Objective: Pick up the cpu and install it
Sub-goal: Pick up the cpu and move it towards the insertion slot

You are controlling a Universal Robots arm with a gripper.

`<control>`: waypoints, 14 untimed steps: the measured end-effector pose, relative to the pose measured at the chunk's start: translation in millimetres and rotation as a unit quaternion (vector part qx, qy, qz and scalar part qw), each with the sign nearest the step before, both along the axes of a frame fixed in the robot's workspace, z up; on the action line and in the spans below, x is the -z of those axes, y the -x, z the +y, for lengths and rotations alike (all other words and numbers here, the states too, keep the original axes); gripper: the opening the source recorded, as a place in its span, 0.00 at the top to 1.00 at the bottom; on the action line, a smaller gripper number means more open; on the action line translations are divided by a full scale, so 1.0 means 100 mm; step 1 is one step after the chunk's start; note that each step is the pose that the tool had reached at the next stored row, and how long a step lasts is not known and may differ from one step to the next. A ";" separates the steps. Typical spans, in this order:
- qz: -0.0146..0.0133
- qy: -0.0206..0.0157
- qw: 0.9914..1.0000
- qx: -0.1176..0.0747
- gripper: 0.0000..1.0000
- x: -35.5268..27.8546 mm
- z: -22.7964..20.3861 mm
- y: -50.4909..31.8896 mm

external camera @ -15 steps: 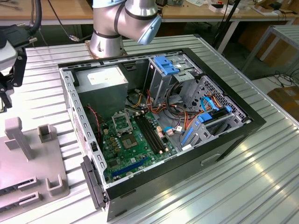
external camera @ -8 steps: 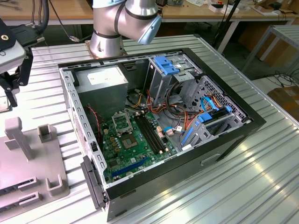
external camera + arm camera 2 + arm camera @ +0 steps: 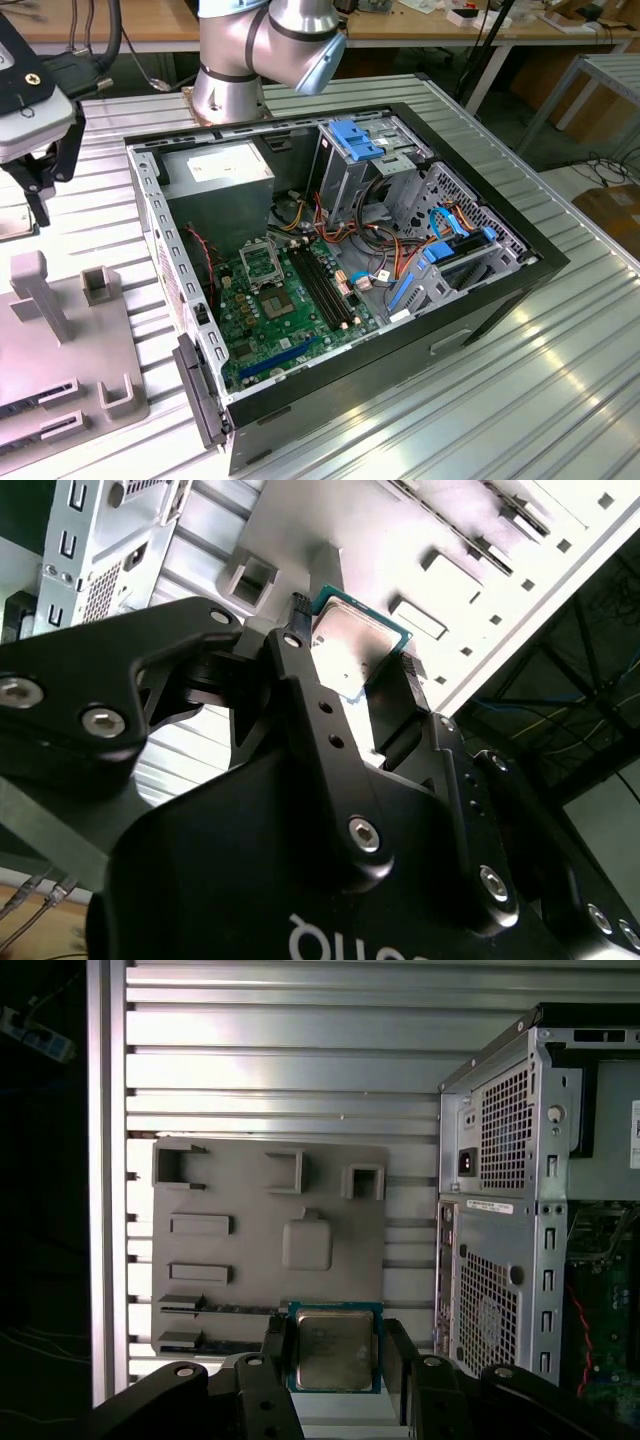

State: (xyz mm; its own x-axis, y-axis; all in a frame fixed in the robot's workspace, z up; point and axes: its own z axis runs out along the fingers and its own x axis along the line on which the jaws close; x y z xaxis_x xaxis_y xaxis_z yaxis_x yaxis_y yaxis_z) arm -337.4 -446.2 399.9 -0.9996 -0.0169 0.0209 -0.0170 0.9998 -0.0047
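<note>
Surface: ribbed metal table (image 3: pixel 560 380); open PC case (image 3: pixel 350 400) on it, grey holder tray (image 3: pixel 250 1210) beside case.
Gripper (image 3: pixel 335 1352): fingers clamped on cpu (image 3: pixel 333 1345) edges, above tray.
Cpu: flat betw. fingers, silver top w/ green rim, outside case.
Socket (image 3: pixel 262 262): on mobo, well apart from gripper.

Bright, even room light falls from above in the exterior view, laying pale streaks of glare along the ribbed metal surface (image 3: pixel 540 400) toward 4 o'clock while the open computer case (image 3: pixel 380 385) lies shaded inside, and in the second wrist view the black pincer (image 3: pixel 355 660) looks dark against a washed-out background, with the chip (image 3: pixel 345 630) gleaming softly.
</note>
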 end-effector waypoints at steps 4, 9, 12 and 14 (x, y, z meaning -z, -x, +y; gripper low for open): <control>0.000 0.000 1.000 0.000 0.53 0.000 0.000 -0.052; 0.000 0.000 1.000 0.000 0.53 0.000 0.000 -0.103; 0.000 0.000 1.000 0.000 0.53 0.000 0.000 -0.137; 0.000 0.000 1.000 0.000 0.53 0.000 0.000 -0.173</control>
